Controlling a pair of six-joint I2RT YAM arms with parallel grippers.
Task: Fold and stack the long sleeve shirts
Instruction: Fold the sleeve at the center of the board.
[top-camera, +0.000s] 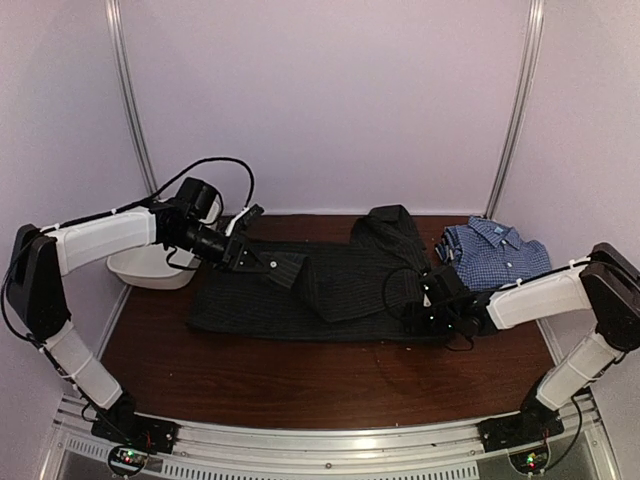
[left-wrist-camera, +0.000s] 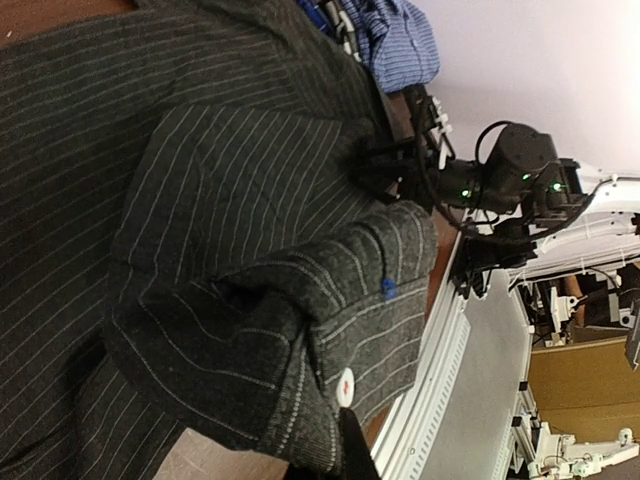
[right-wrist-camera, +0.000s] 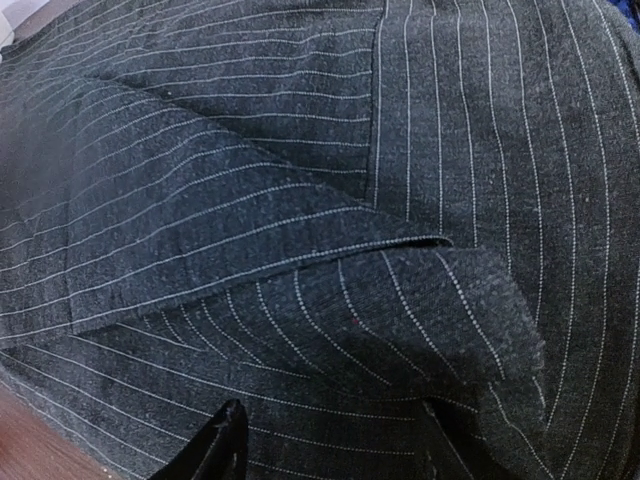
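Dial set on the top view, 12 o'clock at the far wall.

Nearest, the table (top-camera: 300, 380) showed a strip of bare brown wood at 6 o'clock.

Next, the right gripper (top-camera: 432, 300) was found at 4 o'clock on the edge of the black pinstripe shirt (top-camera: 340, 295). Its fingers were seen spread apart over a loose flap of cloth. No pinch was seen, and contact with the cloth could not be confirmed.

The black pinstripe shirt was spread across the centre of the table, mostly flat and unfolded. Thin pale stripes on dark, slightly fuzzy weave were noted. A bunched portion at 1 o'clock could not be identified.

At 10 o'clock the left gripper (top-camera: 252, 256) was closed on the sleeve (top-camera: 285, 268), which was held raised above the body towards 3 o'clock. The cuff (left-wrist-camera: 360, 310) was seen doubled over.

Farther, at 2 o'clock, the blue check shirt (top-camera: 497, 255) lay folded compactly, collar up, just beside the black one.

A white tub (top-camera: 150, 270) was noted at 9 o'clock.

Progress was judged at roughly half: one shirt folded; the black shirt's folding barely begun, stacking not yet done.
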